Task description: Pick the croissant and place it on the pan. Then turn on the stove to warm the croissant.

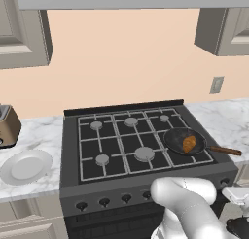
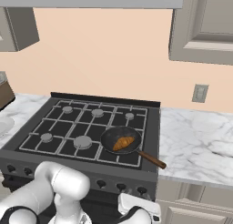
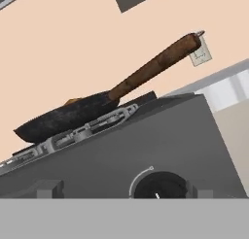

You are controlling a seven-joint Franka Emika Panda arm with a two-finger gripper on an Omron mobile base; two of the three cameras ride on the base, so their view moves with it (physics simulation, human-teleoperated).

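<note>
The croissant (image 1: 189, 144) (image 2: 123, 142) lies inside the dark pan (image 1: 173, 136) (image 2: 108, 137), which sits on the front right burner of the black stove (image 1: 121, 136) (image 2: 68, 127). The pan's brown handle (image 1: 224, 150) (image 2: 152, 160) (image 3: 155, 64) sticks out to the right over the counter. My white hand (image 1: 237, 194) (image 2: 139, 208) hangs low in front of the stove's right end, below the row of knobs (image 1: 104, 202) (image 2: 120, 186). The hand view looks up at one round knob (image 3: 159, 187) close ahead, with the pan (image 3: 63, 117) above it. My fingertips are wide apart; nothing is held.
A white plate (image 1: 25, 166) lies on the marble counter left of the stove, with a brown toaster (image 1: 7, 126) behind it. More marble counter (image 2: 195, 141) stretches to the right, below a wall outlet (image 2: 200, 93). Wall cabinets hang at both sides.
</note>
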